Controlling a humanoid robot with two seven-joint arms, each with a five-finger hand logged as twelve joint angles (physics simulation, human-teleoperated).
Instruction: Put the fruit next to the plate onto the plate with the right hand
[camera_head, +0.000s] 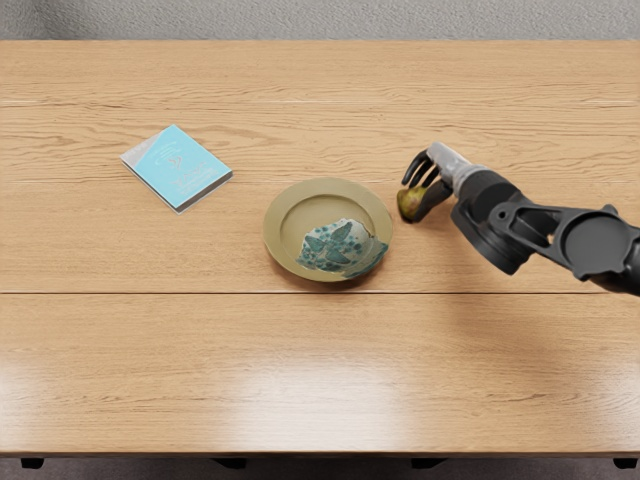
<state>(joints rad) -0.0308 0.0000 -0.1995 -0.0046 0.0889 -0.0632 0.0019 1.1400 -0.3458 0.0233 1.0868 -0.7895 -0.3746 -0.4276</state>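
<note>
Counts: one table (320, 380), one plate (282, 206), one fruit (408, 204), one book (176, 167), one arm with one hand showing.

Plate: round, olive-yellow, with a teal leaf pattern on its near-right part. It sits about mid-table, slightly right of centre. Nothing lies on it.

Fruit: small, olive-green, maybe a pear. It is just beside the plate's right rim, toward the far side, and not on the plate. Whether it touches the rim I cannot tell. Only its left, plate-facing side shows; the rest is covered by the hand. Because of that, the long axis and which way the stem end points are not readable, and the visible part looks roughly rounded. Whether it rests on the wood or is lifted off it is also unclear.

Right hand (425, 185): its arm comes in from the right edge, a dark forearm (540, 230) slanting toward far-left. The dark fingers (413, 168) are curled over the fruit from the far side and from the right, closed around it in a grasp. The palm is to the fruit's right.

Book: light blue cover, lying flat, rotated so its corners point near and far. It sits on the left far part of the table, well apart from the plate and the fruit.

Table: light wood, grain running left to right, filling nearly the whole view.
</note>
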